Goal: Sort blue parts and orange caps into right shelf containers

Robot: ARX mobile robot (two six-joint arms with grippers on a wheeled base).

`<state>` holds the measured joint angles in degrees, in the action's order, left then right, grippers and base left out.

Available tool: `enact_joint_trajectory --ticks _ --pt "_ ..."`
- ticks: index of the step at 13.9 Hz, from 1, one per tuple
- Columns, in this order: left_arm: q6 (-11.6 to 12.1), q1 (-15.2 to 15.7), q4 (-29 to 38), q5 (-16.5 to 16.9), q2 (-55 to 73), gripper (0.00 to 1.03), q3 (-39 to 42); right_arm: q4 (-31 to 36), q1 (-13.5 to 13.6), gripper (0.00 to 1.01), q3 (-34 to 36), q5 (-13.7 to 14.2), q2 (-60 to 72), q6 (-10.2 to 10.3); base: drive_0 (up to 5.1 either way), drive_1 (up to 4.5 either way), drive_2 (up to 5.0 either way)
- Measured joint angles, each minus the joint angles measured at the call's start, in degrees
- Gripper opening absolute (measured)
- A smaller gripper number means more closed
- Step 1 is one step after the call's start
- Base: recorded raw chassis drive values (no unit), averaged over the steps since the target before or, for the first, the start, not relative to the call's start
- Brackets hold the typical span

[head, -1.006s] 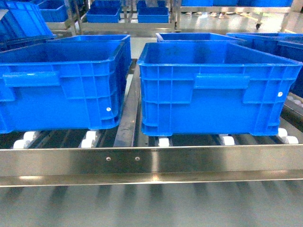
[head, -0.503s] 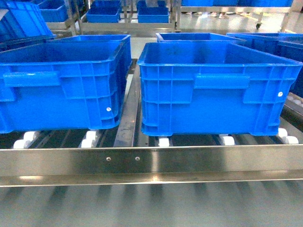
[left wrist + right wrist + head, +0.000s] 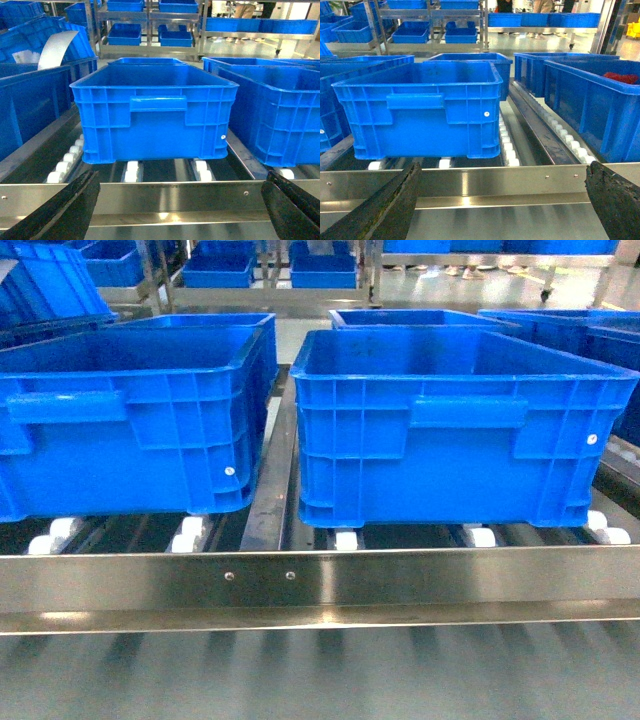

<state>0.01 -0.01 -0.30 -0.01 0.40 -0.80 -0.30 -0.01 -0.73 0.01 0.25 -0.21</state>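
Two big blue crates sit side by side on the steel roller shelf (image 3: 320, 580): left crate (image 3: 125, 420) at 10 o'clock, right crate (image 3: 460, 425) at 2. Left gripper (image 3: 182, 210) has its fingers spread wide, nothing between them; right gripper (image 3: 505, 205) same deal. Can't spot any blue parts or orange caps.

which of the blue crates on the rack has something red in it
The crate at the far right of the right wrist view: a red heap shows above its rim. The crate directly ahead shows nothing above its rim.
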Motion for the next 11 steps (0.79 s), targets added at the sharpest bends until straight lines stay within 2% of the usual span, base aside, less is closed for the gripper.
enact_joint_trajectory --ticks 11 --pt "0.0 0.0 0.0 0.0 0.0 0.98 0.0 0.0 0.0 0.98 0.0 0.0 0.0 0.0 0.0 0.0 0.0"
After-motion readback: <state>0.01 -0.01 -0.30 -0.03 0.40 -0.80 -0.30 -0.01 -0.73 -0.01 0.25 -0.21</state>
